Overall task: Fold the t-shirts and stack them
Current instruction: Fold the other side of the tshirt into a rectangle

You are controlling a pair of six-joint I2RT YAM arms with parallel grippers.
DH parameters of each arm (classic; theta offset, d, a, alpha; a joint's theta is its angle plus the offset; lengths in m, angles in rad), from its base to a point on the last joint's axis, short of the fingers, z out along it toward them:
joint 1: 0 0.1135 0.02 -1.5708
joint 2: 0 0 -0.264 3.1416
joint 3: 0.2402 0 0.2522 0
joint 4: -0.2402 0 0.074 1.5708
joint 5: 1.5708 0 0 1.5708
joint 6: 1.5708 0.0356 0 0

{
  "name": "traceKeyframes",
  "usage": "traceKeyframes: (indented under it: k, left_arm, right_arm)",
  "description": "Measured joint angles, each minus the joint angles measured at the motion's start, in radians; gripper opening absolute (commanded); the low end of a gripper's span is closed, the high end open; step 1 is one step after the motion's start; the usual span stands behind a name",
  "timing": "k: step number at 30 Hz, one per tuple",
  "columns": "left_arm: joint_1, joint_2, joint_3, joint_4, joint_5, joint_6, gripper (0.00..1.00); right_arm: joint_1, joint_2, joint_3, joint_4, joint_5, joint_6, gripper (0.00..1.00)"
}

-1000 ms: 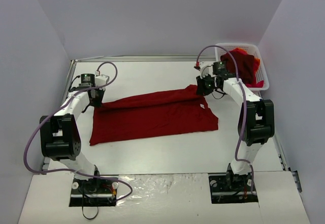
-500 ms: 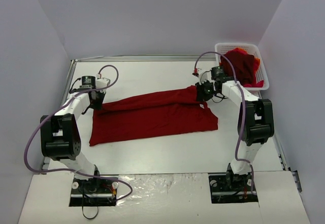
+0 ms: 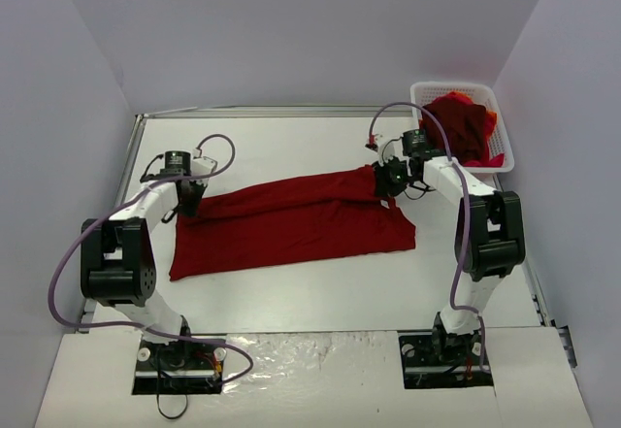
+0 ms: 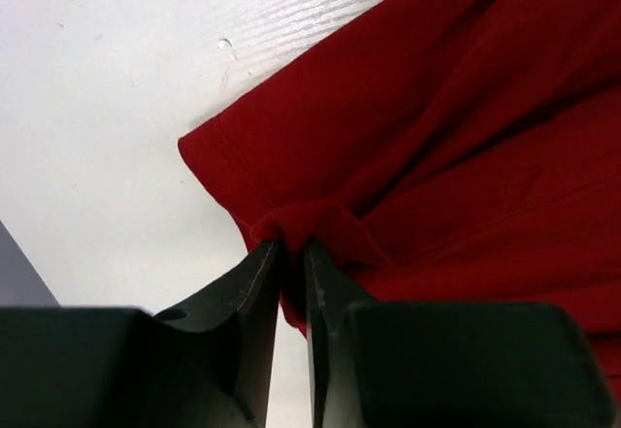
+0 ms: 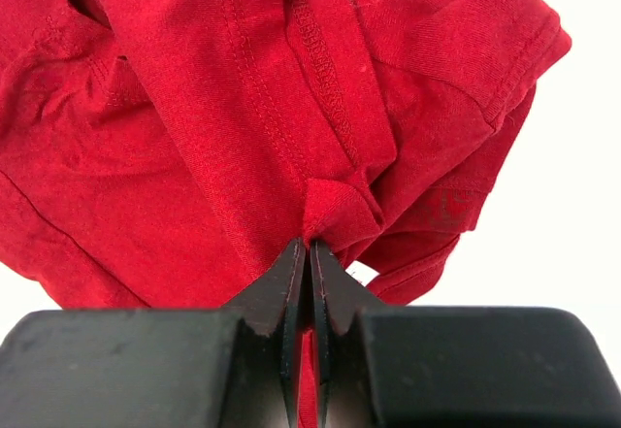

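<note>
Dark red t-shirt (image 3: 291, 224) lies stretched across the bench (image 3: 291, 147), long axis left-right; left jaws nip its left end, right jaws clamp its right.

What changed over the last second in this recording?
The left tool and right tool, both pinching cloth, drew the far edge of the spread t-shirt slightly toward the near side. Nothing was let go. The shirt's near edge and the basket stayed put.
</note>
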Motion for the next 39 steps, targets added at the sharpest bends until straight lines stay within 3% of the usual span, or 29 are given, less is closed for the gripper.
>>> traceKeyframes:
  k: [3, 4, 7, 9, 22, 29, 34, 39]
  left_arm:
    - [-0.010, 0.001, -0.003, -0.001, -0.028, 0.016, 0.28]
    - [-0.016, 0.001, -0.003, 0.002, -0.042, 0.019, 0.32]
    - [-0.031, 0.010, -0.003, 0.003, -0.069, 0.029, 0.41]
    - [-0.045, 0.019, -0.003, 0.007, -0.085, 0.033, 0.44]
    - [-0.065, 0.013, 0.064, -0.063, -0.124, 0.036, 0.50]
    - [-0.052, -0.098, 0.214, -0.129, -0.083, 0.006, 0.62]
    - [-0.040, -0.158, 0.250, -0.157, -0.069, -0.023, 0.62]
    - [-0.034, -0.157, 0.253, -0.194, -0.058, -0.042, 0.62]
  right_arm:
    - [0.007, 0.005, 0.000, 0.000, 0.005, -0.003, 0.08]
    - [0.010, 0.007, 0.000, 0.000, 0.008, -0.004, 0.19]
    - [0.019, 0.027, 0.000, 0.000, 0.018, -0.012, 0.20]
    - [0.025, 0.046, 0.000, -0.003, 0.022, -0.016, 0.28]
    - [0.037, 0.090, 0.040, -0.089, 0.024, -0.058, 0.30]
    - [0.038, 0.052, 0.104, -0.185, -0.014, -0.105, 0.40]
    - [0.038, -0.017, 0.133, -0.235, -0.042, -0.137, 0.47]
    - [0.038, -0.026, 0.158, -0.259, -0.061, -0.167, 0.48]
